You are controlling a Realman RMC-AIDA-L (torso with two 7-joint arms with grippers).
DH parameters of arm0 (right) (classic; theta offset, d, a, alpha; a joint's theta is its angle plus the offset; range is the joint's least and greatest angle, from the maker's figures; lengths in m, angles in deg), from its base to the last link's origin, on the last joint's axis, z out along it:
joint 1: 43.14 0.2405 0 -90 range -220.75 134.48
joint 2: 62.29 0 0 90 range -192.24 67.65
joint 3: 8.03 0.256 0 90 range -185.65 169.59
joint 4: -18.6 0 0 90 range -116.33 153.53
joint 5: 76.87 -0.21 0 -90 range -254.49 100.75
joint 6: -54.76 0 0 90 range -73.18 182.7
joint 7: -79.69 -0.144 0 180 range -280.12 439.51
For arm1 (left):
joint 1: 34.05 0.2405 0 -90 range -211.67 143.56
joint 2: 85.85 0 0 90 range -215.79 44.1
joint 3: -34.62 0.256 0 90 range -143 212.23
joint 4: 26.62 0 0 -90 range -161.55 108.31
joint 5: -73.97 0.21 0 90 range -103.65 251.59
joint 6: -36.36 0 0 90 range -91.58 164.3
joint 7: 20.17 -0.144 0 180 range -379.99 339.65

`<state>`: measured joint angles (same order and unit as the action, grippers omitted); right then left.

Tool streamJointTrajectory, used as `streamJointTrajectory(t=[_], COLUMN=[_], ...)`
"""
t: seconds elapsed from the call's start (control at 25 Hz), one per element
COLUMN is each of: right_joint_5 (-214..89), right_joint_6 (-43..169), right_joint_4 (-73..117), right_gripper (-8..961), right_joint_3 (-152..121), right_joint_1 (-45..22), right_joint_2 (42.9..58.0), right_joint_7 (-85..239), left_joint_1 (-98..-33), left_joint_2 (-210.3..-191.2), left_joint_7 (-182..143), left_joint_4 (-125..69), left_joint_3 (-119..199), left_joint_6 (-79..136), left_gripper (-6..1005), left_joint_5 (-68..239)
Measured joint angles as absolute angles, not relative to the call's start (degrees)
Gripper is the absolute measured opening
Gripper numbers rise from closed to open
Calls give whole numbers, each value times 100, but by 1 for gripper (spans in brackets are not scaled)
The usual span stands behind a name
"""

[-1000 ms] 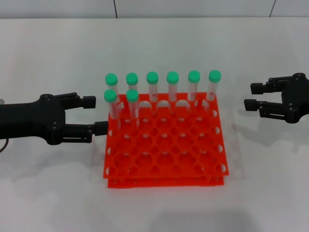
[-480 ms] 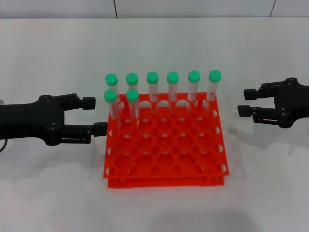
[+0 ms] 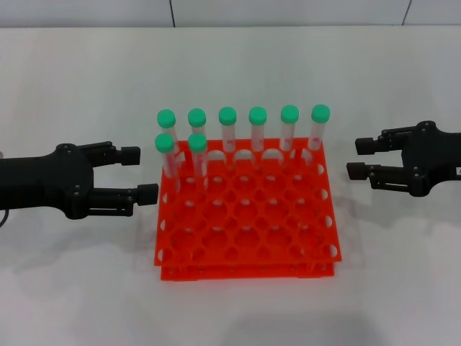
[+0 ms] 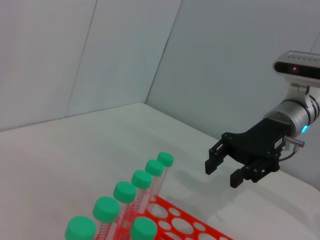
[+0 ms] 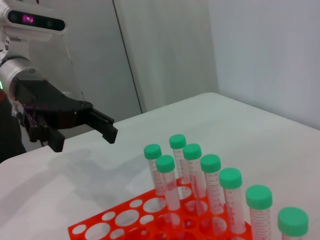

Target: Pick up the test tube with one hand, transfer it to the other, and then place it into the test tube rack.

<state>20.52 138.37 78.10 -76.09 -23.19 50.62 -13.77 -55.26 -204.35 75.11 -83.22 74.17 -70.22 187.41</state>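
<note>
The white surface (image 3: 238, 65) runs back to a pale panelled wall and carries the orange test tube rack (image 3: 245, 216) at its centre. Working near to far, note that the rack's front rows stand vacant; eight green-capped test tubes (image 3: 227, 130) stand upright in its two rear rows, and no tube lies loose outside it. The left hand (image 3: 137, 174) sits just beside the rack's left edge, fingers spread and holding nothing. Over the last second the right hand (image 3: 360, 158) has moved in toward the rack's right edge; it too is spread and holds nothing. You may read this as either a closing approach or a post-placement pause.
</note>
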Motion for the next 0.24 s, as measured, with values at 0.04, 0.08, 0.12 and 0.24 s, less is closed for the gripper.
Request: streamJointTrajectory(t=[0.04, 0.08, 0.12, 0.24], right_joint_5=[2052, 2052, 2052, 2052], right_joint_6=[13840, 13842, 13843, 13844], right_joint_4=[7810, 7810, 7810, 7809], right_gripper=[453, 453, 453, 453], right_joint_3=[-7607, -7606, -7606, -7608], right_joint_1=[-2319, -2319, -2319, -2319], right_joint_2=[5068, 5071, 5074, 5080], right_joint_7=[-1376, -1375, -1375, -1370], left_joint_1=[-5527, -5534, -5540, -5552], left_joint_2=[-20433, -20432, -20432, -20432], left_joint_7=[7510, 7510, 7509, 7517], left_joint_4=[-8322, -8322, -8322, -8322], left_joint_3=[7416, 7416, 7416, 7418], left_joint_6=[-7022, -7022, -7022, -7021], left_gripper=[890, 890, 890, 890], left_joint_5=[18742, 18744, 18745, 18737])
